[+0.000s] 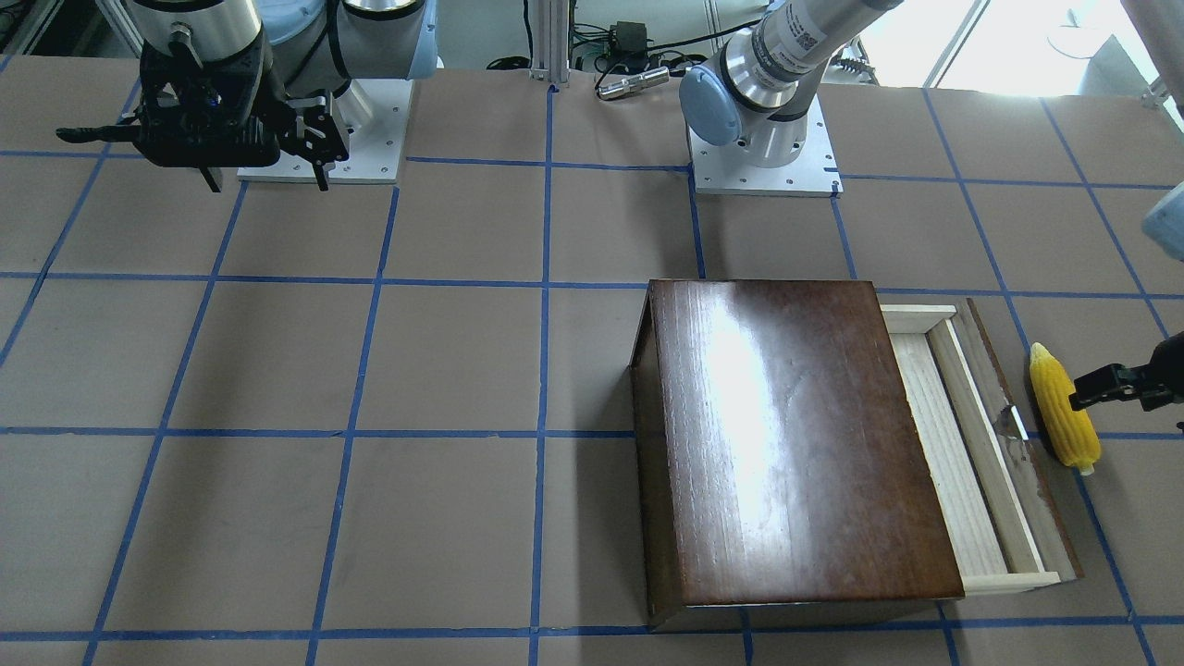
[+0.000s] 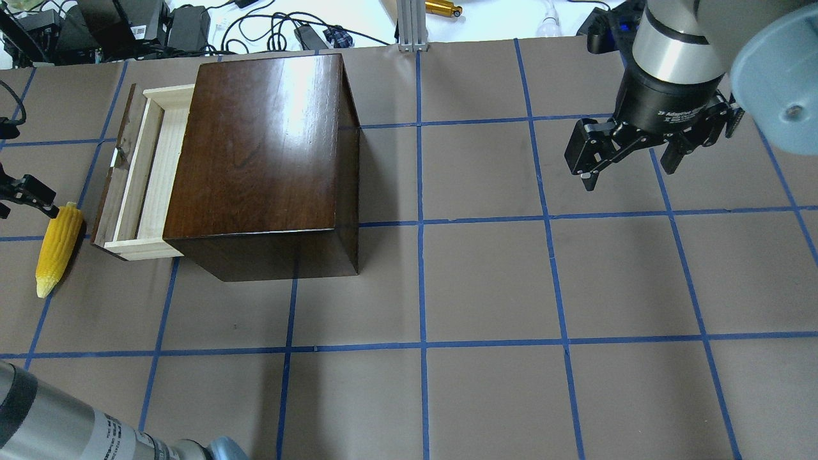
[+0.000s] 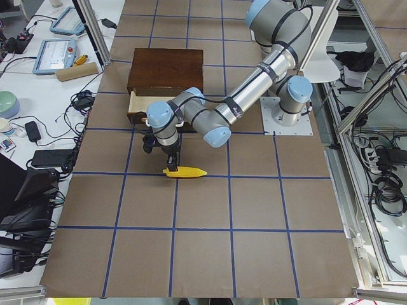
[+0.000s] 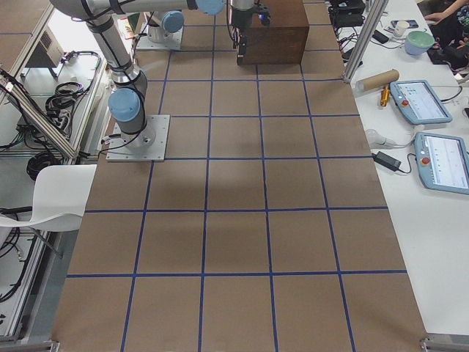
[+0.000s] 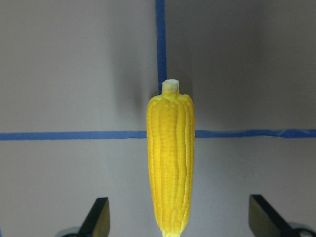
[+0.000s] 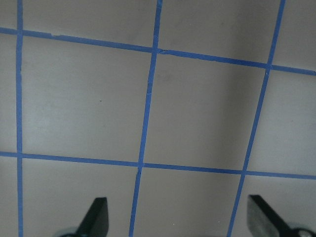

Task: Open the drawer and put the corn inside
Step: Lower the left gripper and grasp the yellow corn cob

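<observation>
Left gripper (image 5: 178, 207): fingers spread wide either side of the corn's tapered end, not touching it | corn (image 5: 170, 158): flat on table (image 1: 370, 370), outside, just beside and parallel to the drawer front | drawer (image 1: 953, 453): partly pulled out of dark box (image 1: 795, 435) | right gripper (image 2: 629, 169): jaws apart, holding nothing, above table, well apart from box.

Silver arms (image 3: 257, 82), pale-blue joint caps (image 1: 710, 106), black right gripper (image 2: 629, 172).
</observation>
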### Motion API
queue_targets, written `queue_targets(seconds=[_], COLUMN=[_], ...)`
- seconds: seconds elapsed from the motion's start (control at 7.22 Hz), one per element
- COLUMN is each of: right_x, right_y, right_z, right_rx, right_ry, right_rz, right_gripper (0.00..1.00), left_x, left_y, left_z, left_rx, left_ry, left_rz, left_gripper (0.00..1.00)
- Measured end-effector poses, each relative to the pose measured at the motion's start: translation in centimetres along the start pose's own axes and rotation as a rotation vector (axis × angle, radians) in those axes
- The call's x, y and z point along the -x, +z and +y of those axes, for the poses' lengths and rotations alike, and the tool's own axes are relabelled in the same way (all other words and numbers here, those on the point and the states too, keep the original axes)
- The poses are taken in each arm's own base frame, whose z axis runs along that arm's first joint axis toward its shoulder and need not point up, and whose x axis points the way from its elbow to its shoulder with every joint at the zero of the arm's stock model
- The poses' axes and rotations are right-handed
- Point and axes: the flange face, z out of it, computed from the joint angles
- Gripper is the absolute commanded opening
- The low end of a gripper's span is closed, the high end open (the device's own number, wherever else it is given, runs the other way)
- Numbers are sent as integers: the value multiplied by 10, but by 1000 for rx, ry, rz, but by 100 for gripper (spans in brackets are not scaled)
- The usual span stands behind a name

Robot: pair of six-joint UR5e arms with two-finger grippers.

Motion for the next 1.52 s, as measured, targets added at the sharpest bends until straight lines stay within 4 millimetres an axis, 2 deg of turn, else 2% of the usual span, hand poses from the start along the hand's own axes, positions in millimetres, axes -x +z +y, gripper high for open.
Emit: queue_targets(seconds=[0.28, 0.55, 0.69, 0.97, 1.52], right_x=[0, 0, 0, 0, 0], right_y=[0, 0, 0, 0, 0], right_z=[0, 0, 0, 0, 0], right_rx=[0, 0, 0, -1, -1], right_ry=[0, 0, 0, 1, 1], right_rz=[0, 0, 0, 0, 0], right_gripper=[100, 100, 100, 100, 100], left_x=[8, 15, 17, 18, 19], left_y=[44, 74, 82, 86, 81], left_z=[5, 8, 8, 7, 7], left_rx=[-18, -24, -26, -26, -31], left_ry=[19, 36, 36, 39, 30], left_rz=[14, 63, 82, 90, 85], left_gripper=[100, 100, 89, 0, 0])
